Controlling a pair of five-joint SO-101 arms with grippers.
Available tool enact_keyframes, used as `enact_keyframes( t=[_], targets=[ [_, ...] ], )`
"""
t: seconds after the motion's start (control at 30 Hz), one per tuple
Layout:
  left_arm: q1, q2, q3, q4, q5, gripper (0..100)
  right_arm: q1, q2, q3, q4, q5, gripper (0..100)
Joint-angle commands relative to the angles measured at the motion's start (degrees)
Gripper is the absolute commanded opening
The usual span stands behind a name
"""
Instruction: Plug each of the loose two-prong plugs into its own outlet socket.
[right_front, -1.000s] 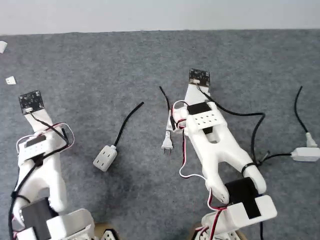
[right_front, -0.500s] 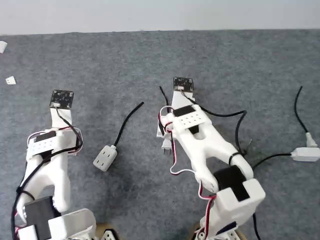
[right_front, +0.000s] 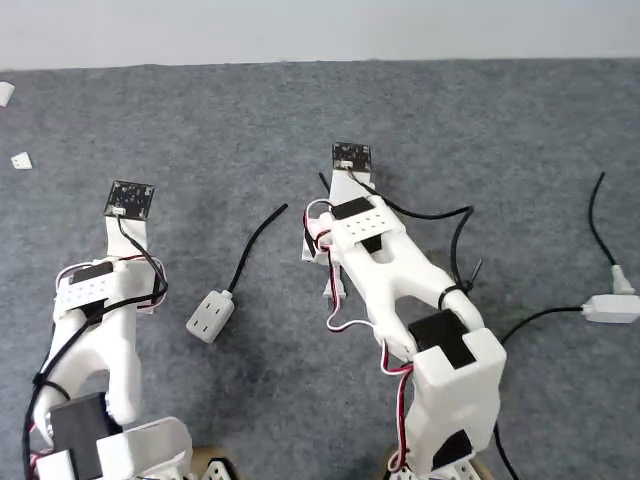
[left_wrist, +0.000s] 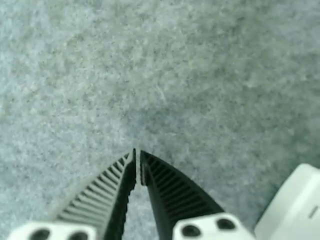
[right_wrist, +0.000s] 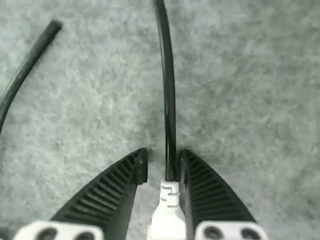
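Observation:
A white two-prong plug lies on the grey carpet with its black cord running away from me. My right gripper is open and straddles the plug's cord end, one finger close against it and the other a little apart. A white outlet socket rests between the arms, its black cord trailing toward the far side. My left gripper is shut on nothing just above bare carpet, with a corner of the socket beside it.
At the right edge a second white socket has a plug seated in it, cords leading off. The loose end of the socket's cord lies near my right gripper. Two small white scraps sit far left.
My right arm has swung left and come down over the plug, which now sits between its fingers. My left arm shifted right toward the socket, then held still.

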Motion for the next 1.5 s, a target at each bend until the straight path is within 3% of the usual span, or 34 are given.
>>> enact_keyframes(
  t=[0.0,0.53,1.17,1.47],
  targets=[
    [0.18,-0.09,-2.95,0.26,-0.35,2,-0.92,-0.31,-3.16,1.54,2.81,9.7],
    [0.18,-0.09,-2.86,0.18,-0.35,2,-0.75,-6.02,-3.96,11.65,5.19,10.1],
    [0.09,-0.09,-2.86,0.18,-0.35,2,3.21,-6.46,-1.67,14.37,5.1,10.1],
    [0.09,-0.09,-2.86,0.09,-0.35,2,0.92,-6.99,-0.79,14.73,5.1,10.1]
  ],
)
